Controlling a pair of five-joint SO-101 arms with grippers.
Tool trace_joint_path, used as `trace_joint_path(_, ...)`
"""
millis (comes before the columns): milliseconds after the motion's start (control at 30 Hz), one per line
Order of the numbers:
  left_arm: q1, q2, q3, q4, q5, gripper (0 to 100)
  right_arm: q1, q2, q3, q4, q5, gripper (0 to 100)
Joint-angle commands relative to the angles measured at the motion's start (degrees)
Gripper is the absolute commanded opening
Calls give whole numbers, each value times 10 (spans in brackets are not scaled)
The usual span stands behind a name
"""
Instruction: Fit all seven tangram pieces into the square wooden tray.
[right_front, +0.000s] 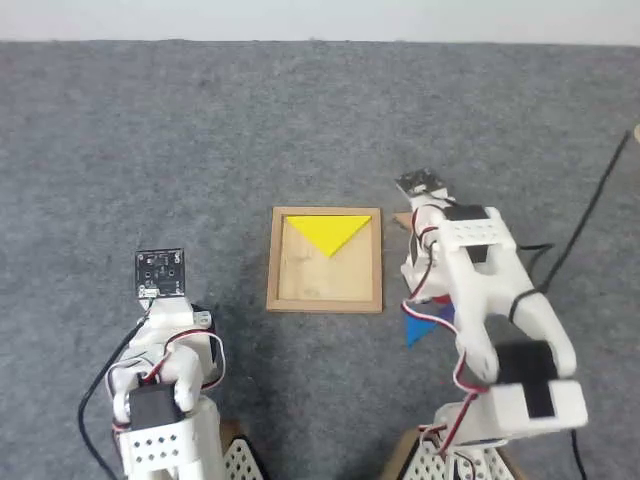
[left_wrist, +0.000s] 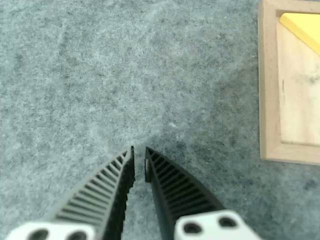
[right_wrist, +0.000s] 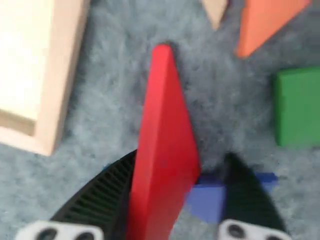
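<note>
Gripping the red piece (right_wrist: 162, 150) in my right hand (right_wrist: 175, 170), I have it standing on edge between my two fingers, its tip pointing away from me. It sits just beside the outer rim of the square wooden tray (right_front: 274, 260), on the tray's right. A blue piece (right_wrist: 207, 197) lies flat on the grey desk (right_front: 200, 130) under my fingers. Beyond the red tip lie an orange piece (right_wrist: 265, 22) and a pale tan piece (right_wrist: 216, 10), with a green piece (right_wrist: 297, 107) off to one side. Inside the tray, a yellow triangle (right_front: 328, 232) lies against the far edge. My left hand (left_wrist: 139, 152) is clenched with nothing in it, over bare desk left of the tray.
</note>
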Motion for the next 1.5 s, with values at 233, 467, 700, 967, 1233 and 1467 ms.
trace_joint_path(233, 4, -11, -3, 2, -3, 36, 3, -31, -87, 45, -8, 8)
trace_joint_path(467, 4, -11, -3, 2, -3, 36, -45, -98, -218, 140, -13, 8)
trace_joint_path(700, 4, -11, -3, 2, -3, 36, -167, -99, -250, 149, -4, 8)
trace_joint_path(967, 4, -11, -3, 2, -3, 36, -302, -12, -282, 173, 257, 8)
trace_joint_path(1233, 4, -11, -3, 2, -3, 36, -315, 85, -316, 191, 428, 8)
trace_joint_path(1467, 4, -11, -3, 2, -3, 36, -324, 122, -331, 192, 530, 8)
